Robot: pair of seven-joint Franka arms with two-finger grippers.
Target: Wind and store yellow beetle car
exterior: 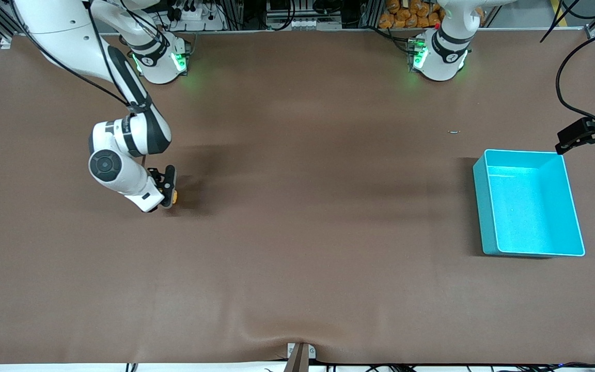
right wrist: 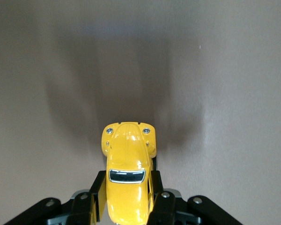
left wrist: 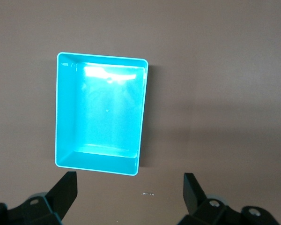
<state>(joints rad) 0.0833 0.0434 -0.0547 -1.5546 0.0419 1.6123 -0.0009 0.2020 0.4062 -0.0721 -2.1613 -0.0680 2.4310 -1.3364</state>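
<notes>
The yellow beetle car (right wrist: 128,176) is clamped between the black fingers of my right gripper (right wrist: 127,187), its rounded nose pointing away from the wrist, low at the brown mat. In the front view only a yellow bit of the car (exterior: 174,196) shows by my right gripper (exterior: 169,187), toward the right arm's end of the table. My left gripper (exterior: 586,135) is open and empty, up beside the turquoise bin (exterior: 529,204). In the left wrist view its fingers (left wrist: 66,190) stand wide apart, with the bin (left wrist: 101,112) empty.
A small thin shiny scrap (exterior: 454,132) lies on the mat, farther from the front camera than the bin; it also shows in the left wrist view (left wrist: 148,193). A bracket (exterior: 300,356) sits at the table's near edge.
</notes>
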